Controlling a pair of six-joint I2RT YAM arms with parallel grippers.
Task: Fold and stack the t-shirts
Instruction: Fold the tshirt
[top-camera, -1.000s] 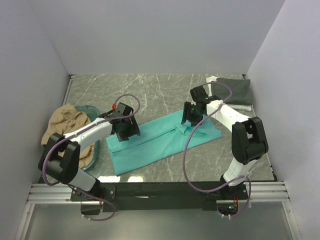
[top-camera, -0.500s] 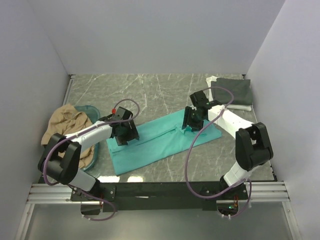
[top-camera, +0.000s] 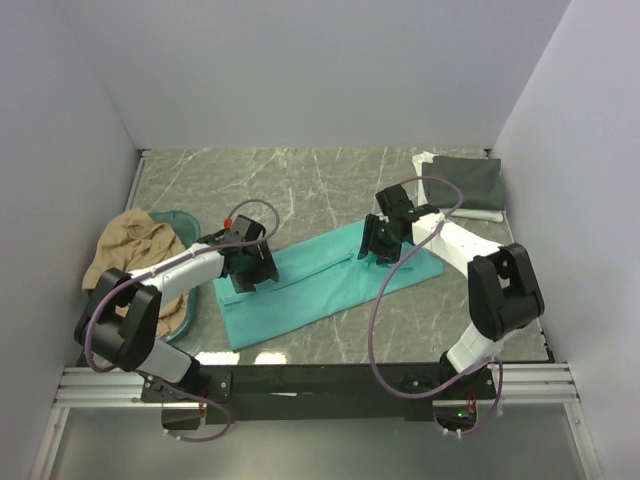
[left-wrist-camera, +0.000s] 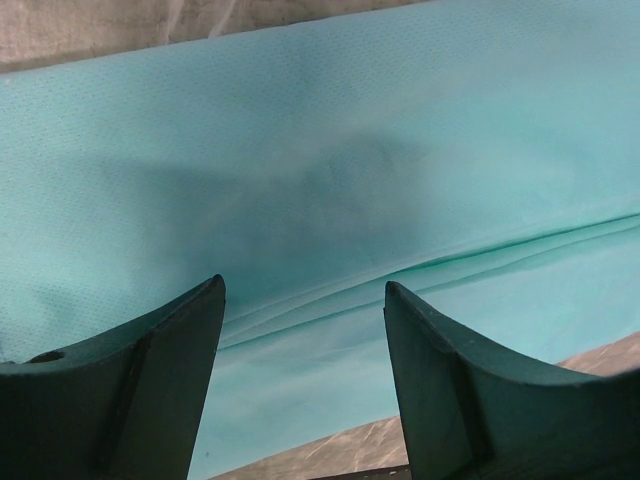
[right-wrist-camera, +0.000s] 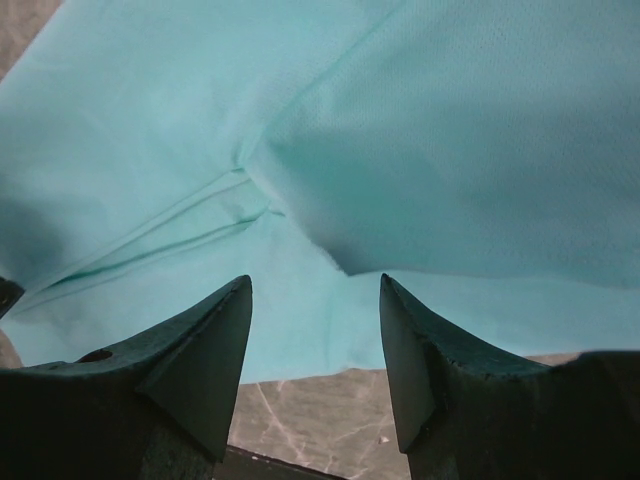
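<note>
Teal t-shirt (top-camera: 310, 290) lies flat mid-table, folded into a long band with its long axis running 8 to 2 o'clock. My left gripper (top-camera: 250, 270) is over the 8 o'clock end and my right gripper (top-camera: 380, 243) over the 2 o'clock end, each arm nearest its own end. Both jaws are wide with nothing between them. Cloth is right below the fingertips; contact unclear. I judge the next fold goes end-to-end along that axis. Nothing blocks the band. Tan t-shirt (top-camera: 125, 255) is heaped at 9 o'clock over the teal basket (top-camera: 185, 218). Far at 1 o'clock, the dark grey t-shirt (top-camera: 465, 180) lies folded on a white t-shirt (top-camera: 426, 160).
</note>
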